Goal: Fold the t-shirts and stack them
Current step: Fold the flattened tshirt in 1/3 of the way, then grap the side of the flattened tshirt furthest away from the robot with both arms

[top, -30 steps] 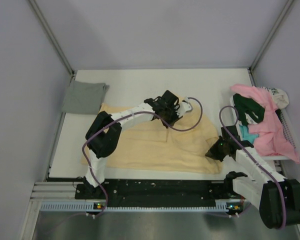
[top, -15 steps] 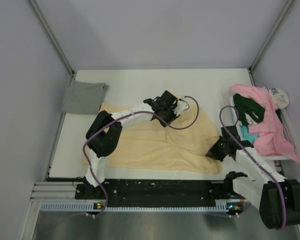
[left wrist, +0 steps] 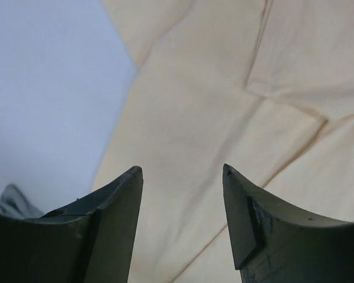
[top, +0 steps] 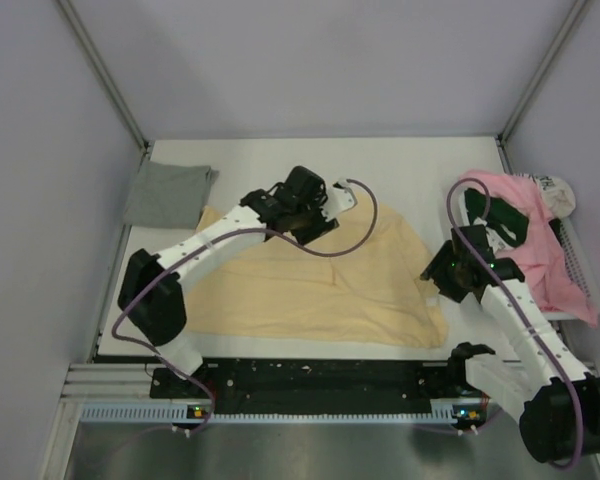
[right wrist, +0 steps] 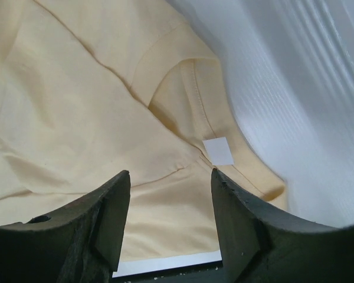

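A pale yellow t-shirt (top: 310, 290) lies spread flat across the middle of the white table. My left gripper (top: 316, 222) hovers over its far edge, open, with only yellow cloth (left wrist: 224, 118) showing between the fingers. At the shirt's right edge my right gripper (top: 438, 276) is open too and holds nothing. In the right wrist view the shirt (right wrist: 76, 118) shows a sleeve hem and a white label (right wrist: 218, 151). A folded grey t-shirt (top: 167, 193) lies at the far left. Pink (top: 540, 255) and dark green (top: 500, 220) t-shirts are heaped at the right.
The heap sits in a white basket (top: 578, 270) against the right wall. Pale walls close in the table on the left, back and right. A black rail (top: 310, 378) with the arm bases runs along the near edge. Purple cables loop over both arms.
Both grippers have opened and let go of the yellow shirt. The left arm has swung left and back; the right arm has drawn away from the near right corner, towards the back.
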`<action>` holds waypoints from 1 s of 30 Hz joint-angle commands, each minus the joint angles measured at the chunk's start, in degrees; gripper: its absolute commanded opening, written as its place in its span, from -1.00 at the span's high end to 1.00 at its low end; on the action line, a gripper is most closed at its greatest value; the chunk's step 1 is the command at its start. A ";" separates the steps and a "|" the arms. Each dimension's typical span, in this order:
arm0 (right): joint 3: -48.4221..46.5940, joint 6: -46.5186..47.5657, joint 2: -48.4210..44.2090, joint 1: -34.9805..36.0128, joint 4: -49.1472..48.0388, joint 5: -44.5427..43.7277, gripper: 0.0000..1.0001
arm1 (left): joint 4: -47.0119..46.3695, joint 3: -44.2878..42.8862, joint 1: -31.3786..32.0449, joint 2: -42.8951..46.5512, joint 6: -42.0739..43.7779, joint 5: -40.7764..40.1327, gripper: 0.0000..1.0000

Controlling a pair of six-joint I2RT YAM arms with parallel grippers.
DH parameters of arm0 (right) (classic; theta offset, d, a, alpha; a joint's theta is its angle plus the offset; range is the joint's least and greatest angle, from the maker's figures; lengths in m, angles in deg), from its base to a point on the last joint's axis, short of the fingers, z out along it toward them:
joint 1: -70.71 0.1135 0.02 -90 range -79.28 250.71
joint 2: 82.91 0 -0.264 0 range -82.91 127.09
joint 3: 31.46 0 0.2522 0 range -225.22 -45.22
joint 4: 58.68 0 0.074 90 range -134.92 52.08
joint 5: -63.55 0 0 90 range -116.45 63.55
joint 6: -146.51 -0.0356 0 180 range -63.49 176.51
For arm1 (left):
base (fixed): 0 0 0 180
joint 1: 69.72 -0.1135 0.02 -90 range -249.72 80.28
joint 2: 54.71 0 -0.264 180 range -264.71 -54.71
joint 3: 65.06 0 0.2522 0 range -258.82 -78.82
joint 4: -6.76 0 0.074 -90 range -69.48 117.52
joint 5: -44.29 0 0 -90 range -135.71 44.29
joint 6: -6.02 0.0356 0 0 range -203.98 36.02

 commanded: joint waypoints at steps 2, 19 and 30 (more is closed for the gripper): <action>-1.05 1.57 1.59 0.08 0.29 -1.26 -0.12 | 6.73 8.69 -6.34 10.98 5.22 -2.42 -0.22; -39.76 22.13 34.24 6.57 -14.57 6.92 -0.22 | 7.62 4.59 -42.47 10.76 9.45 2.69 -0.26; -85.75 31.09 80.84 10.71 -0.59 1.12 -0.57 | 10.26 -7.90 -46.35 -4.56 12.60 15.69 -0.25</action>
